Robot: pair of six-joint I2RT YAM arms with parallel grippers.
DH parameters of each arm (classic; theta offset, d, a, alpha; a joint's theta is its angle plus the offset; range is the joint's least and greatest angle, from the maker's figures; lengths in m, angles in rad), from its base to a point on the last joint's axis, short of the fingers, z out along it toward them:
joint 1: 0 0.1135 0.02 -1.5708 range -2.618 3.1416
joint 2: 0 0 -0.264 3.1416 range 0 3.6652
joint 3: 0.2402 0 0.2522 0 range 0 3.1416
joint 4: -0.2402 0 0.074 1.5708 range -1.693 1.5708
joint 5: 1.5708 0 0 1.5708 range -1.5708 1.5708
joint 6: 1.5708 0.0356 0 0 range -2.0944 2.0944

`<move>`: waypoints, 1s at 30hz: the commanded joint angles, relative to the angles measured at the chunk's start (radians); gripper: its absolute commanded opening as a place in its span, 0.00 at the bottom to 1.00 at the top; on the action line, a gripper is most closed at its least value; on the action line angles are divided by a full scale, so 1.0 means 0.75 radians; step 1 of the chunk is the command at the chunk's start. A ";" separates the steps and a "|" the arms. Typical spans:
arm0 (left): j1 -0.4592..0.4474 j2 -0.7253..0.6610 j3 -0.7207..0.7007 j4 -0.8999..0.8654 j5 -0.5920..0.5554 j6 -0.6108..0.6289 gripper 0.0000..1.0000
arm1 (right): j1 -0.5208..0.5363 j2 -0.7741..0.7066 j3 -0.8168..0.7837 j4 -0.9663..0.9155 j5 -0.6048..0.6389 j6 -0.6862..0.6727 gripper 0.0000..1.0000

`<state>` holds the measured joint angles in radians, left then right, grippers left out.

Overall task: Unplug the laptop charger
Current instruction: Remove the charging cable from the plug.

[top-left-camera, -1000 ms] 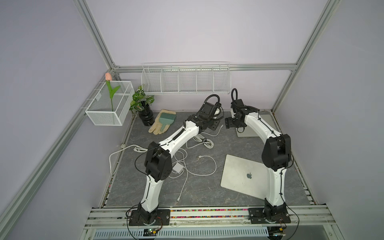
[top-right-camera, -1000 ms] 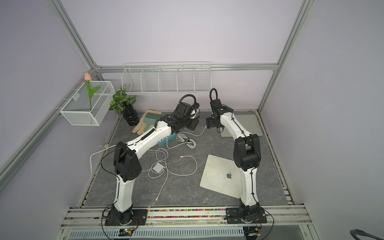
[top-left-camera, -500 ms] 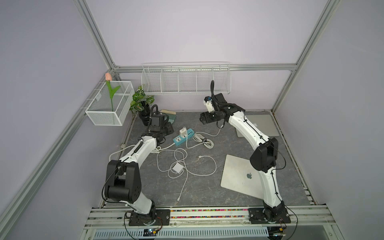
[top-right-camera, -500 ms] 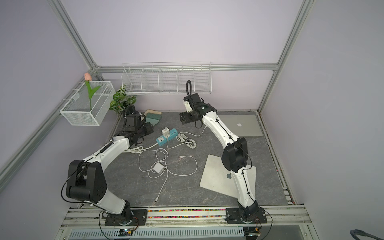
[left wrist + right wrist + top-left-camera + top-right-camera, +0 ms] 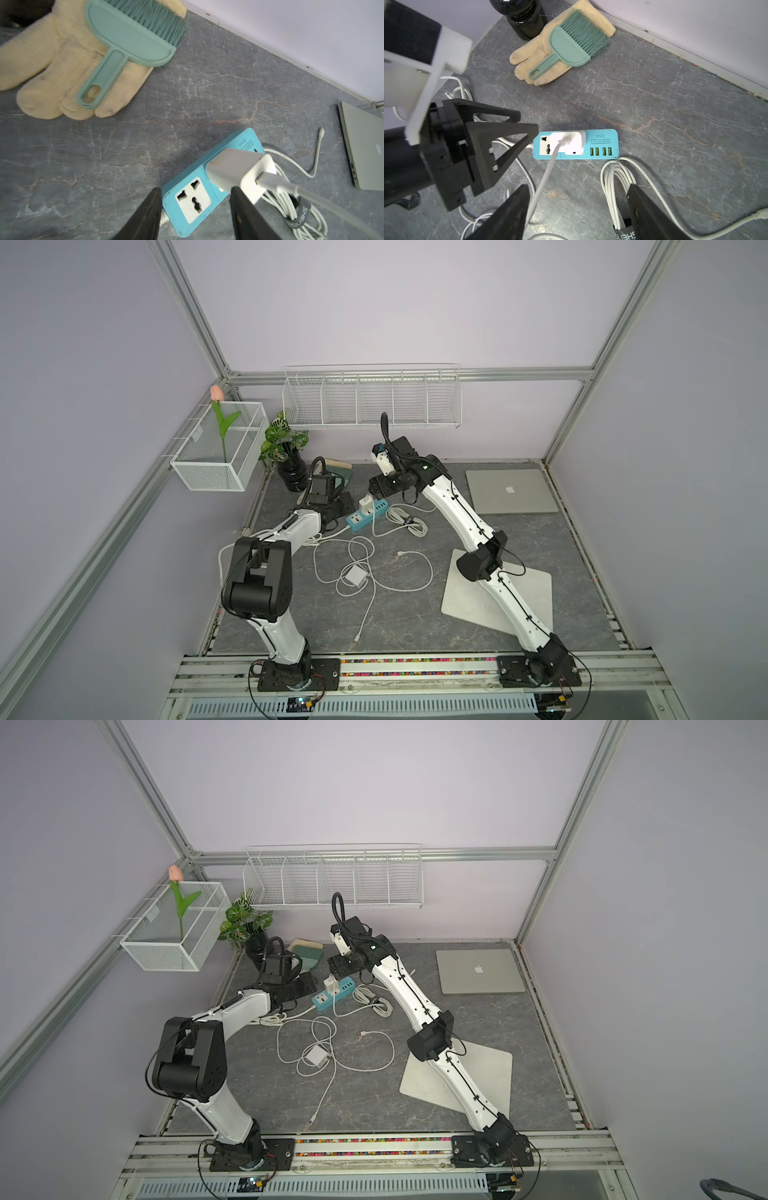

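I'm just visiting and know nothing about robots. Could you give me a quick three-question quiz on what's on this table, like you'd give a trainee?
1. True or false: the white charger is plugged into the blue power strip.
2. What lies on top of the cream glove? A) a green brush B) a laptop C) a potted plant
3. Fill in: the blue power strip has ____ green USB ports in a row.
Key: 1 true; 2 A; 3 four.
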<state>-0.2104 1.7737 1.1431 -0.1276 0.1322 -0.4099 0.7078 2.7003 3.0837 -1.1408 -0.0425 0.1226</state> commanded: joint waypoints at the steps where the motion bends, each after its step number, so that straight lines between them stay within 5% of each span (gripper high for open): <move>1: -0.002 0.060 0.064 0.029 0.051 0.007 0.56 | 0.014 0.015 0.028 -0.064 0.014 -0.006 0.77; 11: -0.012 0.130 0.135 0.020 0.070 0.042 0.56 | 0.056 0.111 0.098 -0.037 0.042 -0.007 0.70; 19: -0.018 0.104 0.130 0.004 0.053 0.045 0.57 | 0.071 0.136 0.097 0.015 0.062 -0.009 0.33; 30: -0.018 -0.041 0.086 0.015 0.042 -0.002 0.58 | 0.079 0.144 0.097 0.039 0.066 -0.014 0.21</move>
<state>-0.2180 1.7908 1.2152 -0.1322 0.1726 -0.3901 0.7628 2.7853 3.1210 -1.1316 0.0032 0.1242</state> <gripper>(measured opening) 0.574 0.212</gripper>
